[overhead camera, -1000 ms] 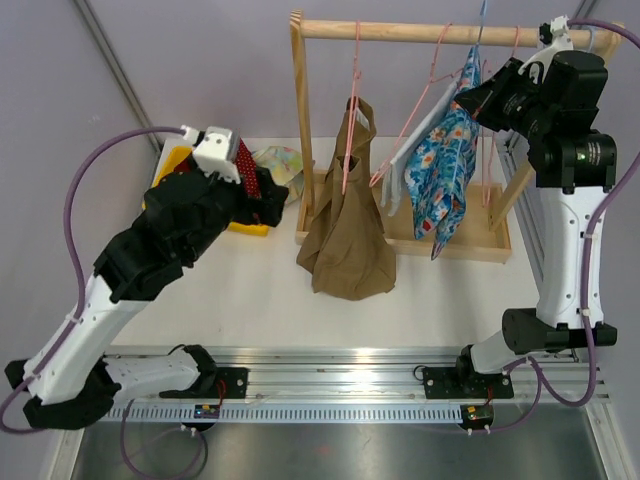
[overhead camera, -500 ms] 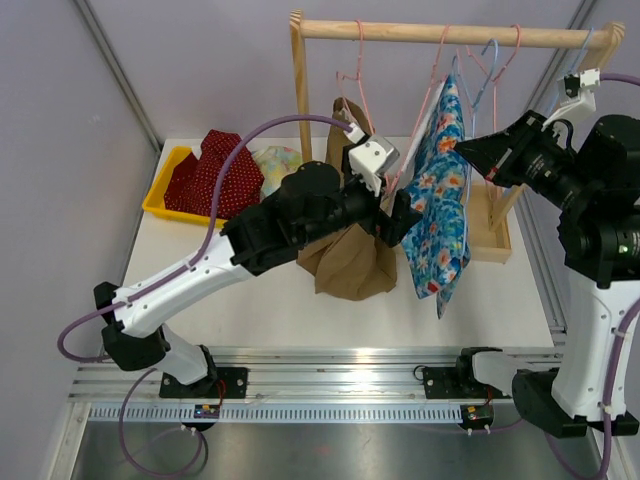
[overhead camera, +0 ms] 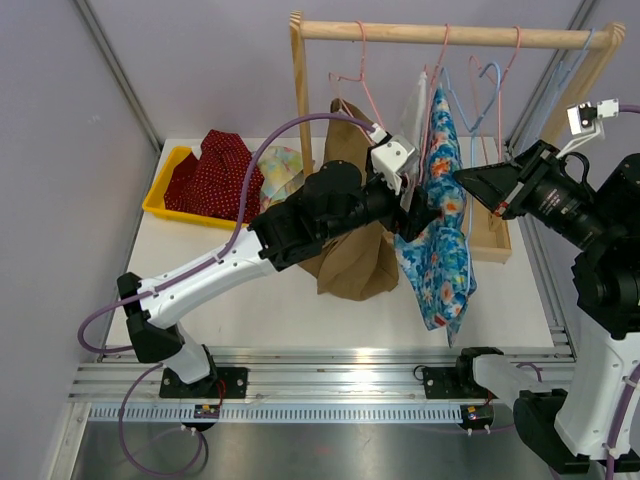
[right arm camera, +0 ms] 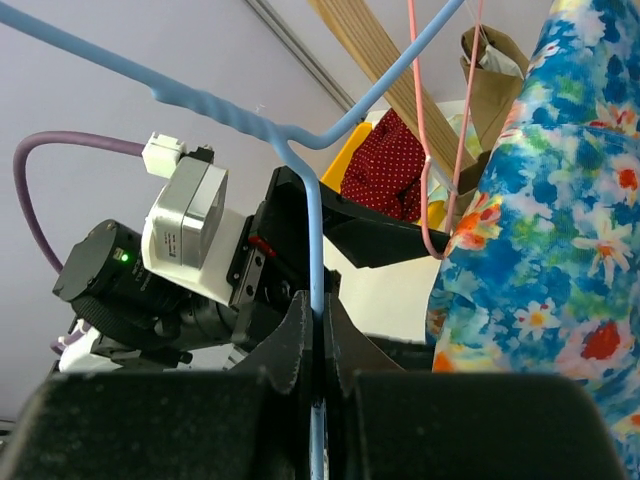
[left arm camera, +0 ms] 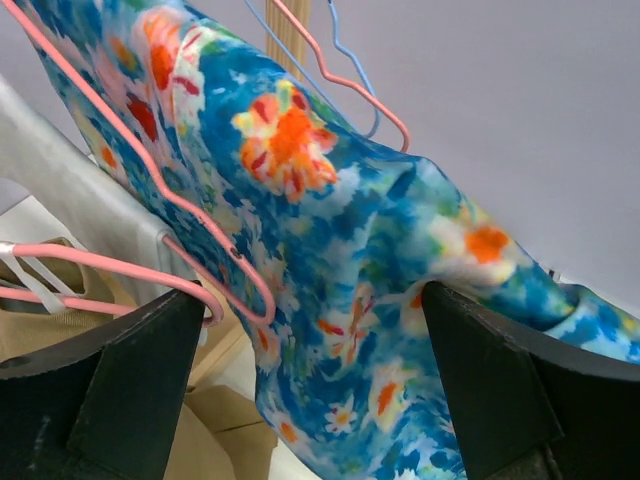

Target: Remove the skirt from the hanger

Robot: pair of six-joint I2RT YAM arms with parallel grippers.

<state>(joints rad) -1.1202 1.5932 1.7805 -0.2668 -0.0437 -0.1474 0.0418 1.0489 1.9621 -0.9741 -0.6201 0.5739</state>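
- Skirt (overhead camera: 440, 250), blue floral, hangs under the rail of the wooden rack (overhead camera: 440, 33), just right of a brown garment (overhead camera: 350, 250). Its hem droops toward the near edge of the table (overhead camera: 300, 315).
- Left end effector (overhead camera: 418, 212) is spread wide, with a finger on each side of the skirt's fabric and a pink hanger (left arm camera: 110, 265) just beside one finger.
- Right end effector (right arm camera: 313, 335) is clenched on the wire of a blue hanger (right arm camera: 300, 150).
- Yellow bin (overhead camera: 160, 200) at the far left holds a red dotted cloth (overhead camera: 215, 170).

Skirt (overhead camera: 440, 260) blue, orange-white floral; hanger (right arm camera: 315, 230) light blue; bin (overhead camera: 158, 196) yellow; cloth (overhead camera: 215, 170) red, white-dotted; garment (overhead camera: 350, 260) tan
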